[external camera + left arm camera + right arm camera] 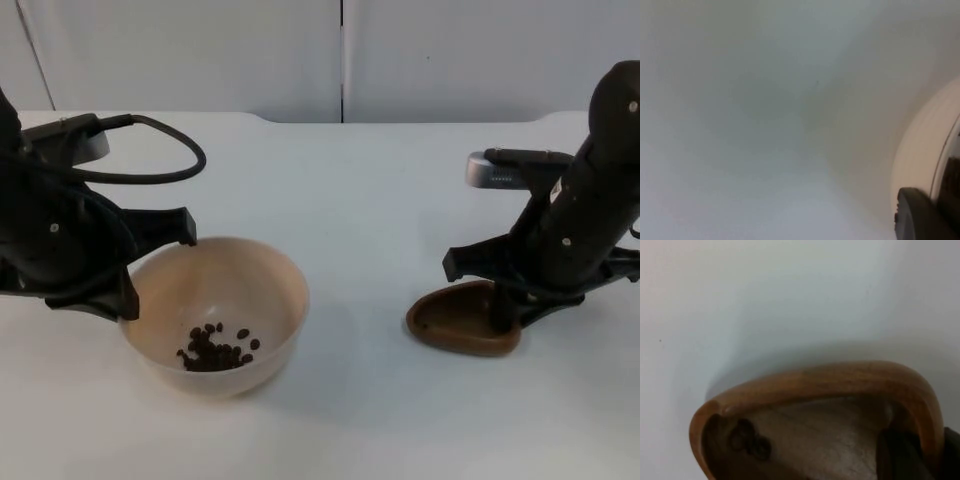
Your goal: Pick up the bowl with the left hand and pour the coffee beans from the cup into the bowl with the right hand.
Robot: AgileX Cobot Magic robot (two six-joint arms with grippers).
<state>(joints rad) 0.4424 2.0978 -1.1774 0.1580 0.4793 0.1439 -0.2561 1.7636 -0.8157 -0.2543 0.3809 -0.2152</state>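
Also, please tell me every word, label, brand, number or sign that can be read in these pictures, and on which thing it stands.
There is no readable text.
Bowl with the coffee beans, at the left gripper: no print.
Brown wooden cup at the right gripper: no lettering; inside it a couple of dark coffee beans show.
White table: no marks.

The top camera looks down from high up. The left wrist camera sits close beside the bowl (220, 310) rim; the right one looks into the wooden cup (830, 420).
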